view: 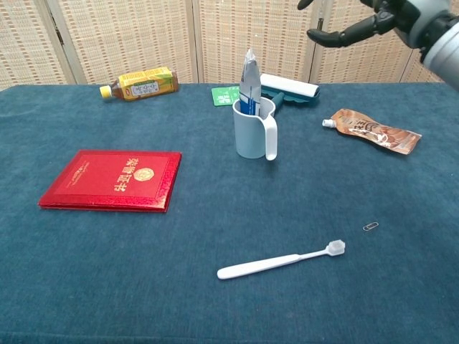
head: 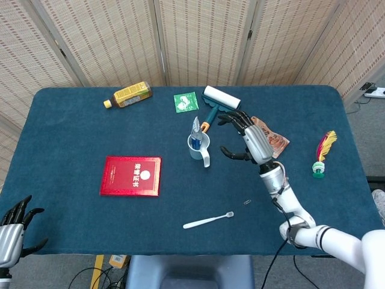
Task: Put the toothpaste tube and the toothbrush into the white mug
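The white mug [head: 199, 148] [view: 253, 130] stands upright near the table's middle, handle toward me. The toothpaste tube [head: 195, 129] [view: 248, 80] stands inside it, its flat crimped end sticking up above the rim. The white toothbrush [head: 208, 220] [view: 281, 260] lies flat on the cloth near the front edge, bristle head to the right. My right hand [head: 248, 138] [view: 373, 20] hovers raised to the right of the mug, open, fingers spread, holding nothing. My left hand [head: 12, 229] rests at the front left corner off the table, fingers apart and empty.
A red booklet [head: 132, 176] lies left of the mug. At the back are a yellow bottle [head: 128, 94], a green packet [head: 186, 102] and a lint roller [head: 219, 100]. A brown pouch [view: 373, 131] lies right of the mug, a feathered shuttlecock [head: 322, 155] far right, a paper clip [view: 370, 226] near the toothbrush.
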